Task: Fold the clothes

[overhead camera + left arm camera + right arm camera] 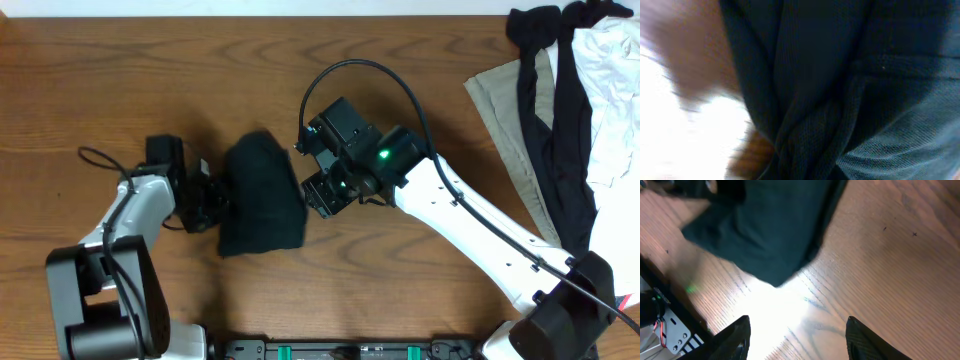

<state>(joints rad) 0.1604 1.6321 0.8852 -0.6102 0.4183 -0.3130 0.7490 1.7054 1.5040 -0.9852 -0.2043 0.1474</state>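
The clothes, a black T-shirt [260,195], lie folded into a compact bundle at the table's middle. My left gripper [208,202] is at the bundle's left edge and is shut on the fabric. In the left wrist view the dark cloth [840,90] fills the middle and right of the frame, gathered into pinched folds at the bottom; the fingers themselves are hidden. My right gripper [318,190] stands just off the bundle's right edge, open. In the right wrist view its fingertips [737,335] are spread over bare wood, and the black T-shirt [765,230] lies beyond them.
A heap of other garments fills the back right corner: a beige one [505,105], a white one [615,70] and black cloth [570,150] draped over them. A black cable [370,70] arcs above the right wrist. A mounting rail [330,350] lines the front edge.
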